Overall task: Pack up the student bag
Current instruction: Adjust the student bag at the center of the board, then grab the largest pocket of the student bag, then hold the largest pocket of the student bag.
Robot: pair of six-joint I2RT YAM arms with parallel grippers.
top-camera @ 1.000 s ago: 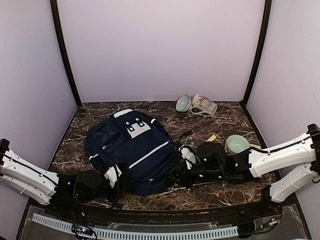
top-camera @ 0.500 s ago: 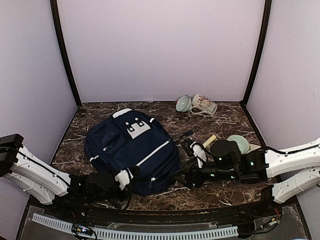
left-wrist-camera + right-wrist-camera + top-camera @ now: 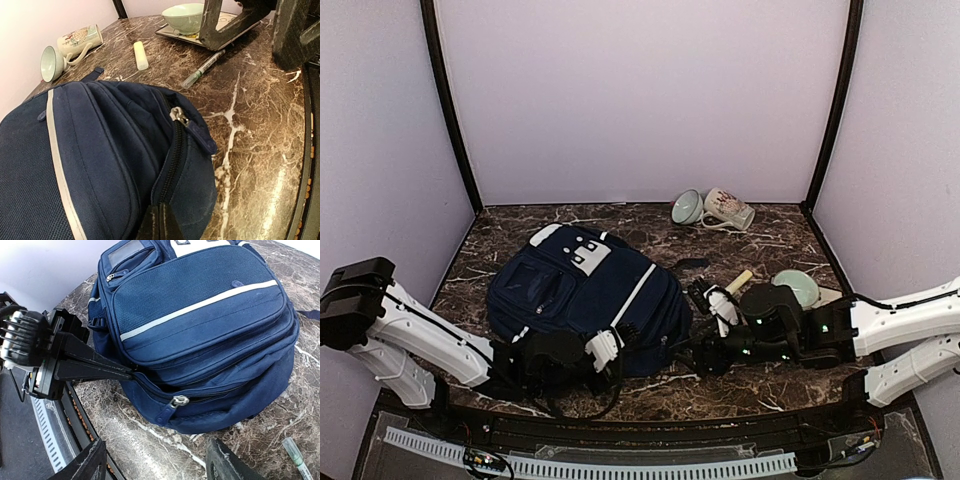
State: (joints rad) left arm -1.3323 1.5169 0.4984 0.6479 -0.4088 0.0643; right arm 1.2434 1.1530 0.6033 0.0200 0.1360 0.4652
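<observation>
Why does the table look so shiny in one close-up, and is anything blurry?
Left wrist view: light glares off the polished marble table at lower right, and the wide lens bulges the student bag. Right wrist view: its own fingers are dark, soft shapes at the bottom edge. Top view: even light, nothing blurred.

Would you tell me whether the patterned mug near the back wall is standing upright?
No, the mug lies on its side on the marble table, beside a tipped pale-green cup.
</observation>
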